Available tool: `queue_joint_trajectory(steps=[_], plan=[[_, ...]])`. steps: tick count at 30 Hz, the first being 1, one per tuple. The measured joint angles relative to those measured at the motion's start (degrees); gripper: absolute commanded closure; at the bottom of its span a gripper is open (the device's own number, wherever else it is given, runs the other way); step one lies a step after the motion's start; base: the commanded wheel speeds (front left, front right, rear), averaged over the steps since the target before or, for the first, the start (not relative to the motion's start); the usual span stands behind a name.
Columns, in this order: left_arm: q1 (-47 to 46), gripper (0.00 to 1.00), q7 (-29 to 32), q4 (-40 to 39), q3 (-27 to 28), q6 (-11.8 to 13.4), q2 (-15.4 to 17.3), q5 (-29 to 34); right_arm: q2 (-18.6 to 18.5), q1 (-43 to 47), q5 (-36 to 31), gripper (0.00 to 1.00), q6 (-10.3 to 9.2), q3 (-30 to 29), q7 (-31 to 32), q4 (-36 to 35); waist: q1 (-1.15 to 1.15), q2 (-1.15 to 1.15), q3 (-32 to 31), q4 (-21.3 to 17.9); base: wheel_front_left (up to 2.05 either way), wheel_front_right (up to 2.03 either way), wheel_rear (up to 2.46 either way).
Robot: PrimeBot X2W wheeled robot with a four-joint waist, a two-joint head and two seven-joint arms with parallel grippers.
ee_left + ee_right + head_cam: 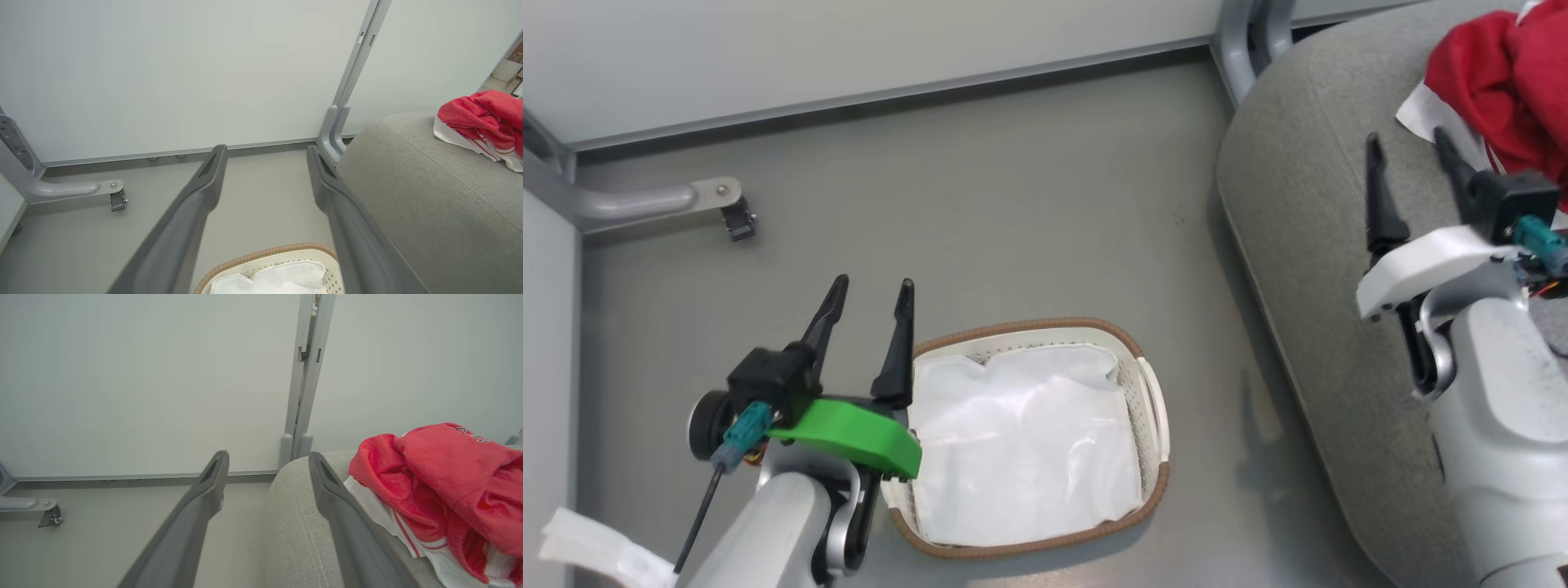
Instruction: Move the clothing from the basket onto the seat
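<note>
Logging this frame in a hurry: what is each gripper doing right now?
Left gripper: open, empty, by the basket.
Right gripper: open, empty, over the seat near the clothing.

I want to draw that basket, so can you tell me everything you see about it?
The basket is small, cream-white plastic with tiny holes in its walls, a brown woven-looking rim and a pale side handle. It stands upright on the grey floor, apart from the sofa seat. A crumpled white sheet lines the inside; nothing else is in it. The open left pincer hangs by its left edge.
</note>
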Motion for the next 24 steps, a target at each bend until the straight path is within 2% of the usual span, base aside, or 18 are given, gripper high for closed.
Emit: queue_joint_trajectory(steps=[9,18,24], plan=[[12.62,0.0,-0.08,-2.41,11.52,-0.62,-2.68,5.71,6.11,14.51,-1.9,0.0,0.0,1.02,-0.15,-10.1,0.0,0.0,-4.59,4.95,0.0,0.0,0.0],[21.54,0.0,-0.08,-4.45,19.42,-2.65,-6.7,9.93,7.12,26.88,0.18,0.0,0.0,3.77,-0.15,-17.17,0.0,0.0,-8.18,7.8,0.0,0.0,0.0],[25.3,0.0,-0.08,-4.53,23.27,-4.94,-9.23,11.92,7.1,30.12,1.31,0.0,0.0,4.97,-0.15,-18.73,0.0,0.0,-9.38,8.21,0.0,0.0,0.0]])
